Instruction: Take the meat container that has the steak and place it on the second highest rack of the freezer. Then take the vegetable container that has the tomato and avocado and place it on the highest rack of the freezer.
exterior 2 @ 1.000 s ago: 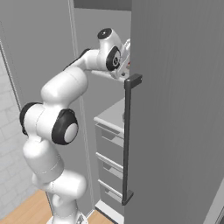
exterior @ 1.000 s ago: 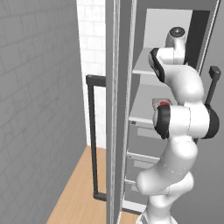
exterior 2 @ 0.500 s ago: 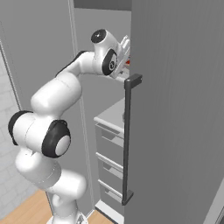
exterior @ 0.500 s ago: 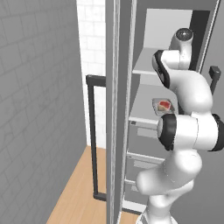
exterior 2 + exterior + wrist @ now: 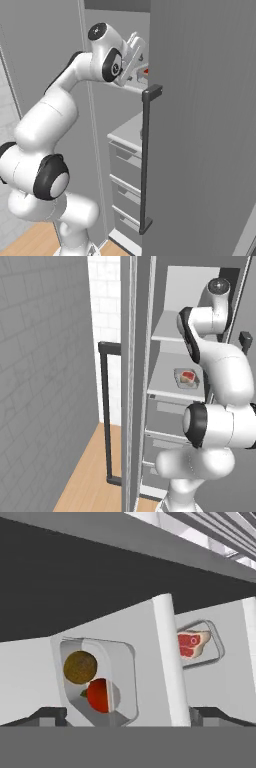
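The vegetable container (image 5: 97, 679) holds the avocado (image 5: 80, 668) and the tomato (image 5: 100, 695) and rests on the highest rack (image 5: 167, 326) of the open freezer (image 5: 172, 286). Just over it hangs my gripper (image 5: 131, 716), open, its fingers apart on either side with nothing between them. In the right base view the gripper (image 5: 136, 46) tilts up beside the freezer door's edge. The meat container (image 5: 187, 377) with the steak (image 5: 192, 644) lies on the second highest rack (image 5: 167, 373), one level below.
The freezer door (image 5: 200, 125) with its long dark handle (image 5: 146, 160) stands open close to my hand on the right. Grey drawers (image 5: 125, 165) sit under the shelves. A grey panel (image 5: 132, 381) and a tiled wall (image 5: 40, 381) bound the left.
My hand has lifted a little and drawn back from the vegetable container, open throughout. The arm's elbow has swung lower, uncovering the steak container in the left base view.
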